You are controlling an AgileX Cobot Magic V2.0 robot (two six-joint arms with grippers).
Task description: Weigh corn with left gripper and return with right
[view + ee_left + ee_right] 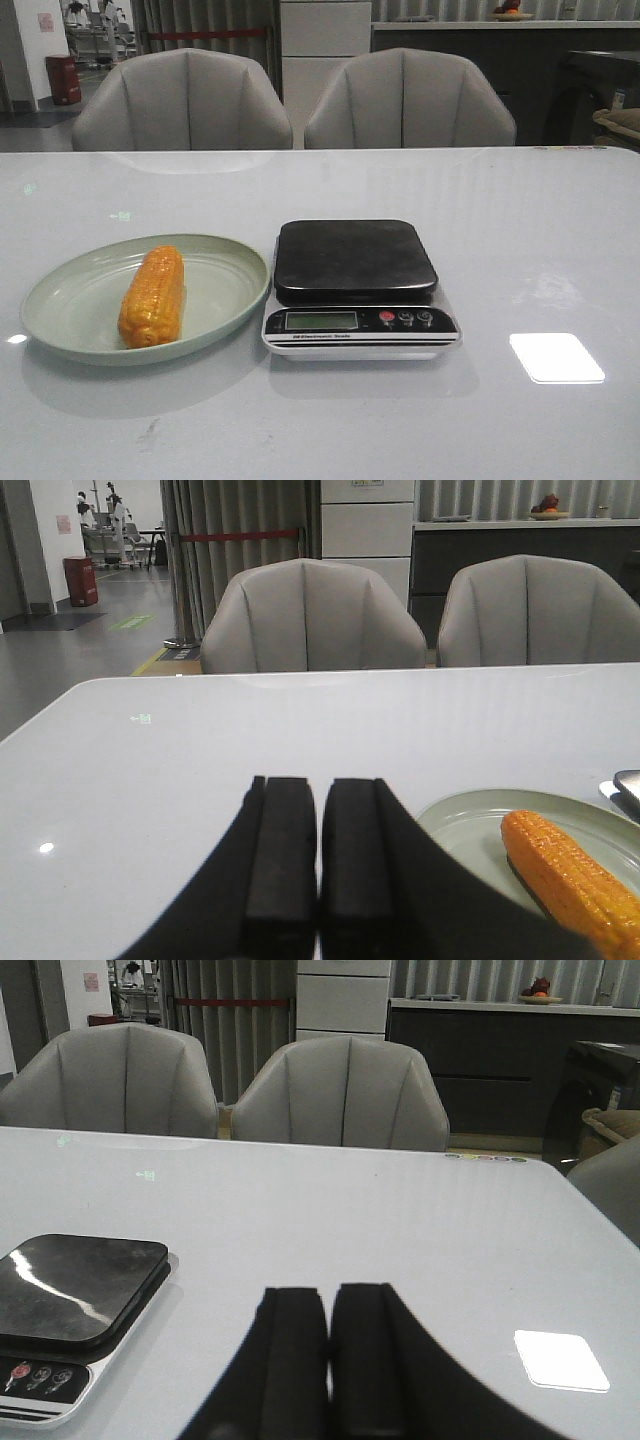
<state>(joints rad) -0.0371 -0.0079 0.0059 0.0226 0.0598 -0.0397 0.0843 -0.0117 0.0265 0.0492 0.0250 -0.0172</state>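
An orange-yellow corn cob (153, 297) lies on a pale green plate (70, 310) at the left of the table. A kitchen scale (355, 262) with a black weighing top stands just right of the plate, nothing on it. Neither gripper shows in the front view. In the left wrist view my left gripper (319, 785) is slightly open and empty, low over the table, with the plate (470, 825) and corn (575, 878) beside it. In the right wrist view my right gripper (329, 1295) is slightly open and empty, with the scale (80, 1290) off to one side.
Two grey chairs (185, 100) (405, 98) stand behind the table's far edge. A bright square reflection (556, 357) lies on the white tabletop to the right of the scale.
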